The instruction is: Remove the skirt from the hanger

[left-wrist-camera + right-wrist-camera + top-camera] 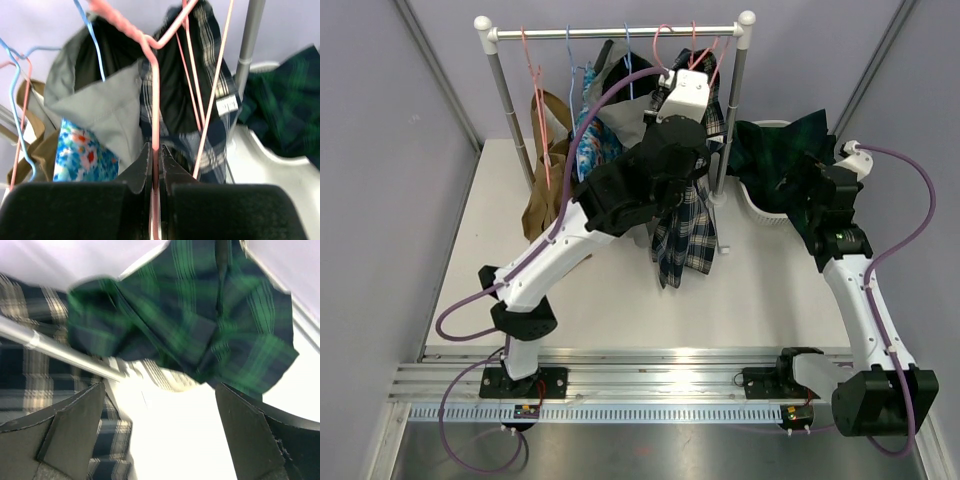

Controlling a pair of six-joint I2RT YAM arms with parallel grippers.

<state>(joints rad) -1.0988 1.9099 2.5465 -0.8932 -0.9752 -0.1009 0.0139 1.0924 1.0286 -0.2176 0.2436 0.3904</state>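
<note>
So on the far left of the rack (610,32) there's a brown garment (542,195) hanging, then a blue floral one (80,155) and a grey one (100,105) bunched up next to it. The left arm is reaching up into that crowd, and its left gripper (155,155) is pressed tight together on the wire of a pink hanger (155,100), with the wire running straight up between the two jaws. Just right of that hangs a navy and cream checked garment (685,235), draped down beside the rack's right post (732,110), with a couple more thin pink wires crossing in front of it. Past the post there's a white basket (757,207) on the table, and the green plaid skirt (775,150) is off any hanger, lying crumpled in the basket and spilling over its rim. The right gripper (160,390) is right over it with its jaws spread wide, and the skirt sits just beyond the fingertips rather than between them.
</note>
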